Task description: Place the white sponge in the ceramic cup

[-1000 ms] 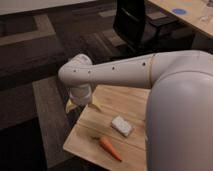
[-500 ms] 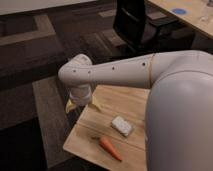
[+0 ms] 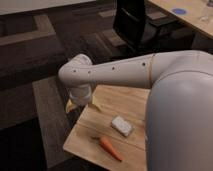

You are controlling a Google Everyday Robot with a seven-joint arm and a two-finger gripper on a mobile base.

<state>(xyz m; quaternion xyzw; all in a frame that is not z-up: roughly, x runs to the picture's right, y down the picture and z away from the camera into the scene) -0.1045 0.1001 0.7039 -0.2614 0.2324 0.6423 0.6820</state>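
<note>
Camera view shows the big white robot arm (image 3: pixel 125 72) reaching over the light wooden table (image 3: pixel 120 102). Its gripper (image 3: pixel 81 99) hangs at the arm's low end, over the table's far corner, well apart from the small off-white block-shaped sponge (image 3: pixel 122 126). The gripper is open. Since a second ago almost nothing has moved. The arm sits in the same spot, and the sponge lies flat on the table near the orange carrot (image 3: pixel 110 148). So I think the pick-up has not started. The dark blue ceramic cup is not in sight.
</note>
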